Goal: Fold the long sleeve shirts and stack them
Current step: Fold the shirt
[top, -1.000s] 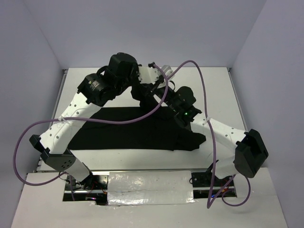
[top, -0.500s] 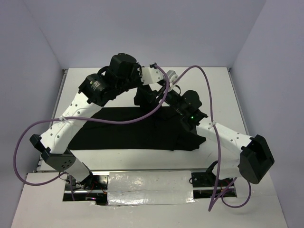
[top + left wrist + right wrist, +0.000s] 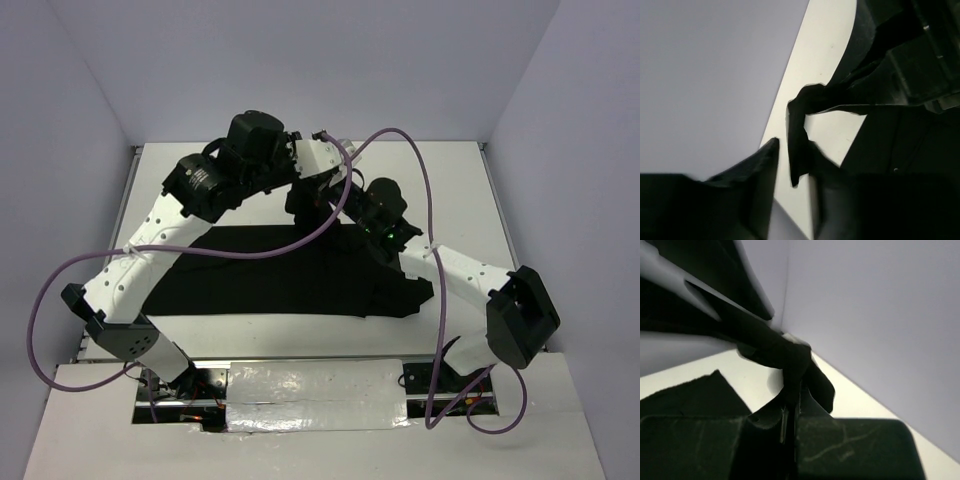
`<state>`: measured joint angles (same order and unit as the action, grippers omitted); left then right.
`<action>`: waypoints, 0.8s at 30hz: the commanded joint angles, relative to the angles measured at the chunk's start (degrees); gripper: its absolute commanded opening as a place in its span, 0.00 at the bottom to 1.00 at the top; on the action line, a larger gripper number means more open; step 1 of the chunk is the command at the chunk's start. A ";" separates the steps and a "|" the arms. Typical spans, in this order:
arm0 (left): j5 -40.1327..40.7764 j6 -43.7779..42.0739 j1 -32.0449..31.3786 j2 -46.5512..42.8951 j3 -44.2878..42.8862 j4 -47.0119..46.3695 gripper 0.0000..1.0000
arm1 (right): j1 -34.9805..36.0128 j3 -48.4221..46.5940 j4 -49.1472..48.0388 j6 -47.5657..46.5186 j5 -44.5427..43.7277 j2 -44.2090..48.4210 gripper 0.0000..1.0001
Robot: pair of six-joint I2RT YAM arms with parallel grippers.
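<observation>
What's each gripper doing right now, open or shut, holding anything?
Left gripper: slightly open, a fold of the black shirt hangs loose between the jaws.
Right gripper: shut on the black shirt.

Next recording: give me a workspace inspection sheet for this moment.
Surface: white table, cloth across its near half.
Job's things: black shirt spread flat, one part lifted at the far middle.
Clutter: nothing seen.
Grippers: left gripper slightly open around a fabric strip; right gripper shut on shirt fabric.
Cables: purple cables loop loosely around both arms.
Surroundings: pale walls on three sides.
</observation>
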<state>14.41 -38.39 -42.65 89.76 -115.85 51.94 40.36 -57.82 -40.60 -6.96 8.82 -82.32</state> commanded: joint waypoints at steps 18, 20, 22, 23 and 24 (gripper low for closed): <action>-21.19 -1.39 33.85 -17.67 16.33 5.45 0.99 | -11.09 -7.74 21.43 0.98 19.65 10.25 0.00; -17.07 -4.22 39.01 -19.96 28.71 1.95 0.96 | -10.22 -7.13 23.28 0.99 20.79 11.30 0.00; -14.69 -6.95 42.55 -20.67 39.84 -4.35 0.95 | -8.81 -6.25 25.82 -0.33 21.59 13.14 0.00; -14.68 -7.22 47.35 -20.15 42.61 -6.22 0.95 | -8.55 -4.86 26.36 -0.51 21.68 13.94 0.00; -14.68 -6.61 49.49 -19.28 45.42 -7.28 0.95 | -8.54 -4.15 26.97 -0.25 21.85 14.99 0.00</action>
<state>-2.02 -41.63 0.73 67.00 -78.30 50.72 30.76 -62.19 -16.73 -6.11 27.57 -71.48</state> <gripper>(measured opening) 0.954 0.009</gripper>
